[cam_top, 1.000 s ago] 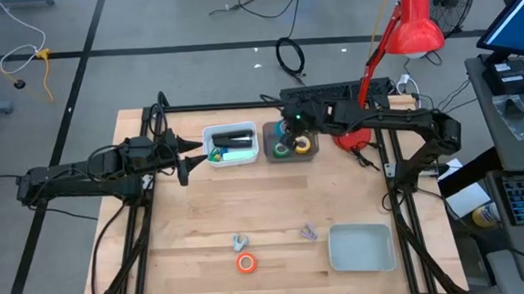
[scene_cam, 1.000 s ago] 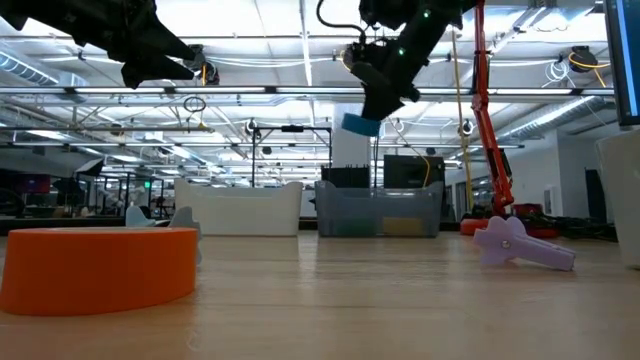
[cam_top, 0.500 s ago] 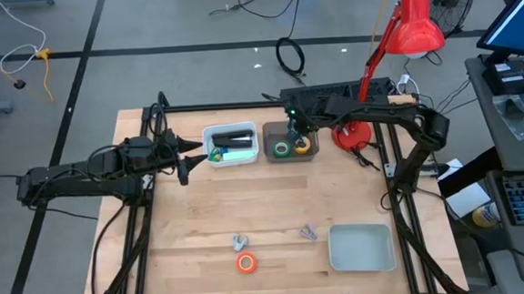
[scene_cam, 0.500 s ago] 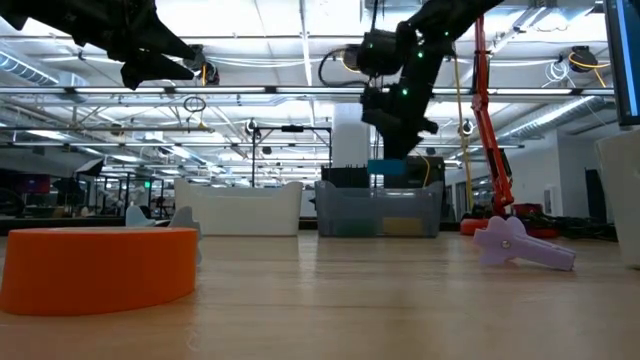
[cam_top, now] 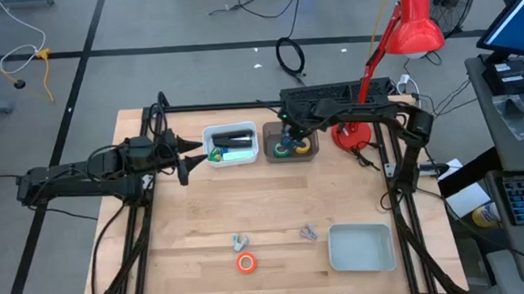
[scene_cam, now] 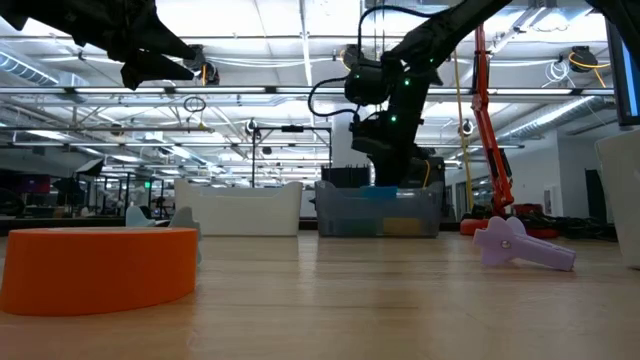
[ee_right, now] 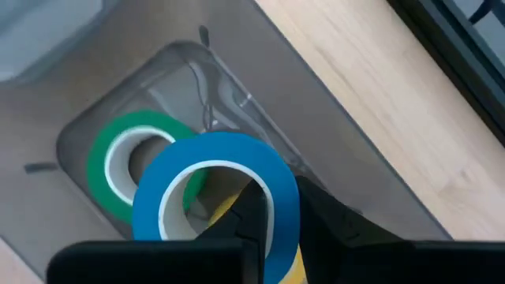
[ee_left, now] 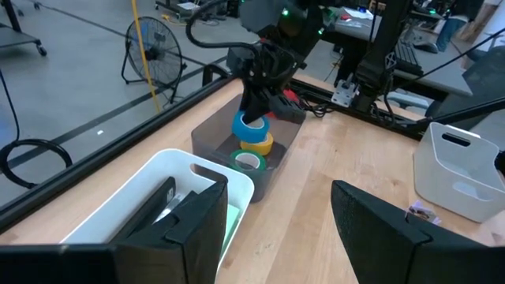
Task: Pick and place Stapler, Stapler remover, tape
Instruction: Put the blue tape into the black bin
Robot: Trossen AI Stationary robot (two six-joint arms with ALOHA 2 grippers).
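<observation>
Over the last second the right gripper has been dropping from well above the far bins down into the grey bin, carrying the blue tape roll with it. It is pinching one wall of that roll, one finger through the core and one outside, as the right wrist view shows. The roll is hanging inside the bin, over the yellow tape roll and just beside the green tape roll; whether it is resting on the yellow one cannot be told. Judged from this, the placing of the blue roll is near its end, with only the release left.

The left gripper is waiting left of the white bin at the far side, fingers spread, nothing between them.

Containers:
- grey bin, far centre: green and yellow rolls, blue one arriving.
- white bin, just left of it: a dark object and some green and blue bits, too small to name.
- pale tray, near right: nothing is showing in it.

Orange tape roll is lying out on the table, near side, with a small grey piece just beyond it and a lilac piece to the right.
</observation>
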